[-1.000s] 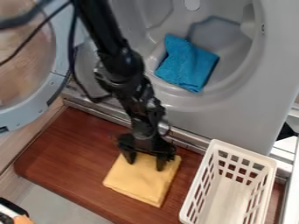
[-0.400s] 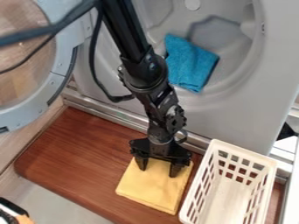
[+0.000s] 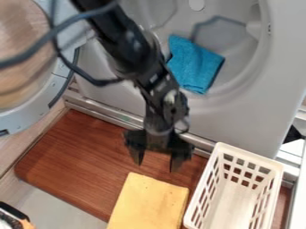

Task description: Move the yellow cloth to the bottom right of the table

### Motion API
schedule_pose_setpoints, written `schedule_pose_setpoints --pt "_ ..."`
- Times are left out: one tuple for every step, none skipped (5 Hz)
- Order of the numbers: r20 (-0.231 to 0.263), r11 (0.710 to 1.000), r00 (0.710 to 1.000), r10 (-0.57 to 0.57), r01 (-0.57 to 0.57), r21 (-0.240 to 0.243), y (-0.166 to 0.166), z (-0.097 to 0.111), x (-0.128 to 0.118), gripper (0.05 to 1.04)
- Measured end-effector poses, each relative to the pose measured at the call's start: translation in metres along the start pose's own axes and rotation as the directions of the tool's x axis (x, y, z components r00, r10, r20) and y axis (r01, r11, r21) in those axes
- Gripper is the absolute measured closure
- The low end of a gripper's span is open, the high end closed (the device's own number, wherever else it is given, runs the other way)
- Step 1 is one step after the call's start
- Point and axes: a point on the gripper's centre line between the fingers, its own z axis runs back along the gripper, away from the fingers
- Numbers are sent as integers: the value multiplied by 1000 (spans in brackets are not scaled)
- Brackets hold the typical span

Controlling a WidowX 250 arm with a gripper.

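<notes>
Jaws parted and empty, just off the upper edge of the cloth (image 3: pixel 148 203), which lies beside the basket (image 3: pixel 234 188) on the worktop (image 3: pixel 78 156), bottom centre of the frame; placing looks nearly finished, next calling for a clean retreat

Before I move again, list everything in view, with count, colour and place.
Folded square cloth: one, yellow, on the board at the bottom, left of the basket
Smooth wooden board: one, reddish brown, lower part
Slotted plastic basket: one, white, lower right
Crumpled cloth: one, blue, inside the machine's opening
Front-opening machine: one, grey, upper centre and right
Round door: one, grey-blue frame, upper left
Unidentified object: one, black, white and orange, bottom left corner
Cables: at least two, dark, upper left
Jointed arm: one, black, from the top edge
Two-finger gripper: one, black, open, above the yellow cloth in the picture
</notes>
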Motion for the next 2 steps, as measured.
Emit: schedule_pose_setpoints --pt "11 997 999 -47 47 -60 -5 24 2 83" --pt "-30 993 996 -79 76 -95 -2 24 7 83"
